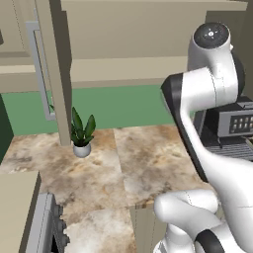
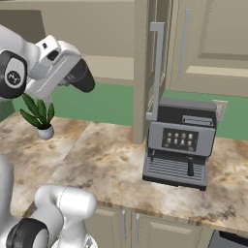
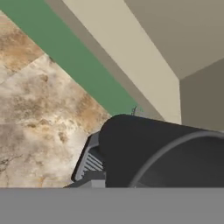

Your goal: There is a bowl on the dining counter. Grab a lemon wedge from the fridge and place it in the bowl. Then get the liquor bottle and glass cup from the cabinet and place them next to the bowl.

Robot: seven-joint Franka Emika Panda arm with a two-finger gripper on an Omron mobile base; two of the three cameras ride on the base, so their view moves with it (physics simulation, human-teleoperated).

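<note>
Hand view: my gripper [image 3: 166,157] clamps the dark cup [image 3: 144,148] beside the open cabinet [image 2: 140,68]; I judge carrying it to the bowl remains.

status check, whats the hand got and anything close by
Hand shut on glass cup, held above the wall counter. Cabinet door open alongside. Coffee machine and potted plant below.

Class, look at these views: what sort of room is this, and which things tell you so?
Most likely a kitchen: a coffee machine stands on a marble counter, with beige wall cabinets overhead.
</note>
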